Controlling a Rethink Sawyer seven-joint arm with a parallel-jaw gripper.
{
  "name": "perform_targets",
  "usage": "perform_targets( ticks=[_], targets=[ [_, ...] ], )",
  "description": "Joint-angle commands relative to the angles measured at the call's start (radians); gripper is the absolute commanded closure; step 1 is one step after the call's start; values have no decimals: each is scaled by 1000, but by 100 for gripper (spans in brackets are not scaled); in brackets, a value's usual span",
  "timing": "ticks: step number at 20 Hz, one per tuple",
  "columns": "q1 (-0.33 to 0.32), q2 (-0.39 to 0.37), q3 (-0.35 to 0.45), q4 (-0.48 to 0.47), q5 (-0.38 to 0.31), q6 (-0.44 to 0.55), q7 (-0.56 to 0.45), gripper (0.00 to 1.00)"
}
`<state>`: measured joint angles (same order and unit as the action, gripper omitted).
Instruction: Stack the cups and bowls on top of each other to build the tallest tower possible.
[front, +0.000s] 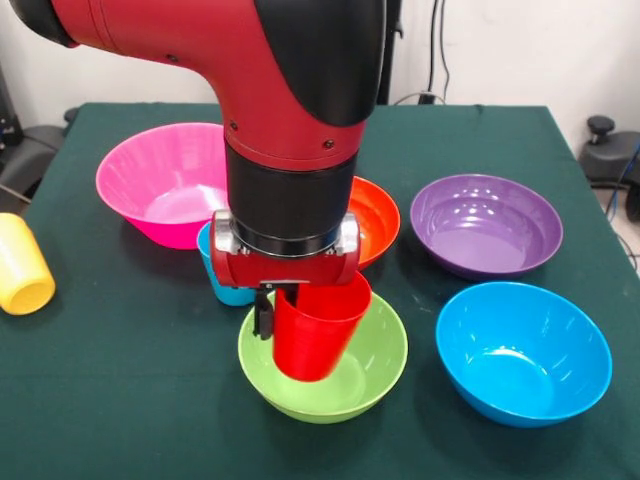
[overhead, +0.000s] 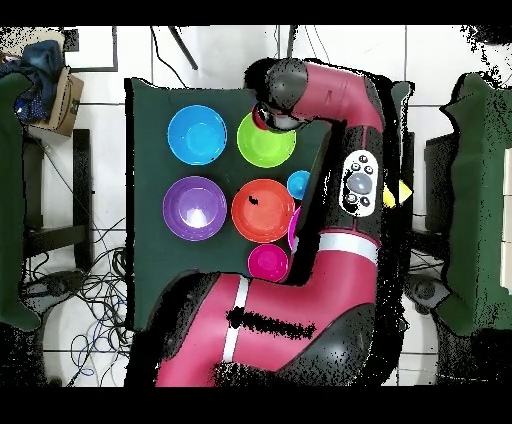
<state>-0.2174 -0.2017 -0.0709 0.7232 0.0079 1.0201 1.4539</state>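
Front view, end effector (front: 290, 312) pinching red cup (front: 318, 332), tilted, above lime green bowl (front: 370, 375)

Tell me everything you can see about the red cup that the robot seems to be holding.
The glossy red plastic tapered cup hangs slightly tilted, mouth up, in the robot's gripper. A black finger lies against its outer wall near the rim, which sits tucked under the red wrist. Its narrower base dips into the glossy lime green plastic bowl; whether it touches the bowl's floor cannot be told. From overhead the arm hides nearly all of it.
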Motion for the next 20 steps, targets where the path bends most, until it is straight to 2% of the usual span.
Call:
perform_targets(
  ticks=[1, 11, 20],
  targets=[
    [17, 8, 71, 13, 24, -32, 155, 100],
    [-8, 47, 82, 129, -10, -235, 102, 100],
    [12, 70, 55, 104, -3, -213, 114, 100]
  ],
)
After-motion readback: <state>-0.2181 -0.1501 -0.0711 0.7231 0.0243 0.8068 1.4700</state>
